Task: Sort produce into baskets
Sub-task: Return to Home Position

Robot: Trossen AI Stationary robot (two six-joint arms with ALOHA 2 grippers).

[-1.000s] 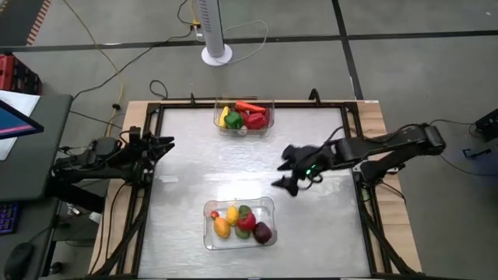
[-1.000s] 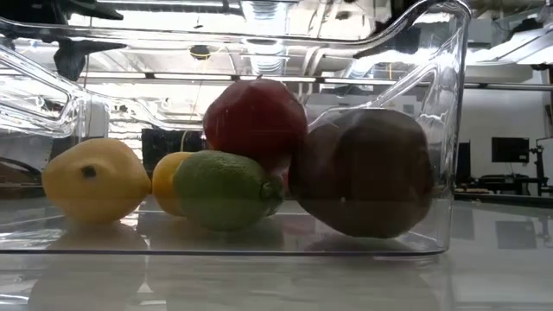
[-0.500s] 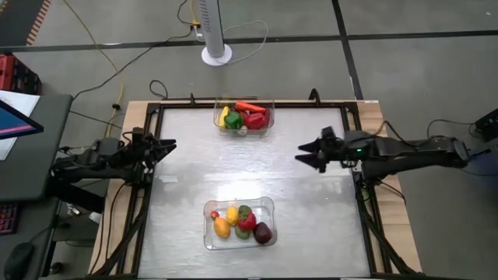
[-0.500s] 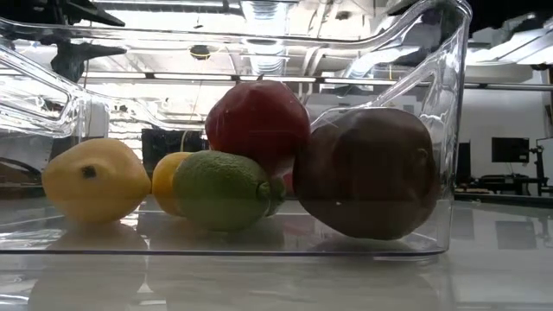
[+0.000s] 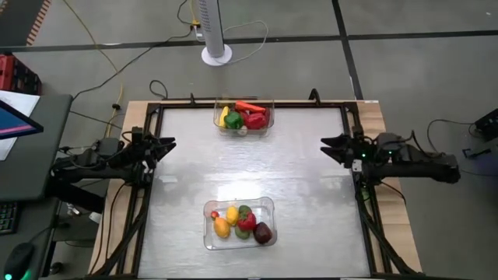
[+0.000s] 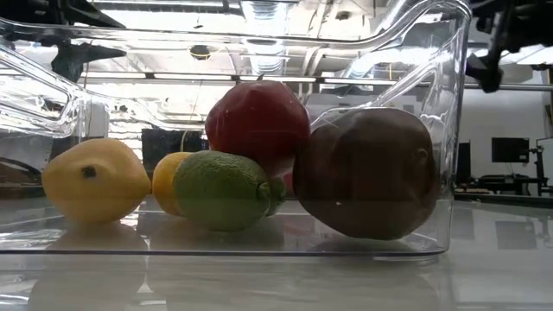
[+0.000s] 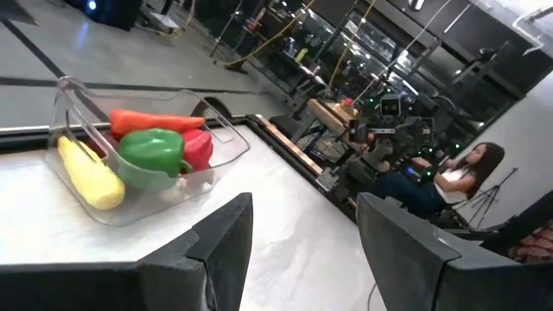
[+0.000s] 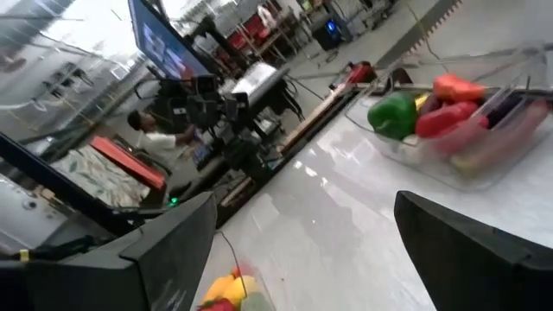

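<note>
Sorted produce fills two clear bins on the tabletop (image 5: 296, 187). The far bin (image 5: 271, 131), at the middle of the tabletop's back edge, carries a carrot (image 5: 249, 106), a green pepper (image 5: 233, 120), a yellow piece (image 5: 224, 117) and red pieces (image 5: 257, 120). The near bin (image 5: 264, 205), close to the middle of the front edge and right against the low camera, holds a lemon (image 6: 95, 181), a lime (image 6: 223, 188), a red round fruit (image 6: 257, 121) that is possibly a tomato, a dark maroon piece (image 6: 367, 173) and an orange piece (image 6: 166, 177) tucked behind the lime. The left gripper (image 5: 167, 146) hangs over the tabletop's left edge, fingers half open. The right gripper (image 5: 327, 146) hangs over the right edge, fingers spread wide. Both are well apart from the bins. A seated person (image 7: 432, 186) shows in the room beyond.
</note>
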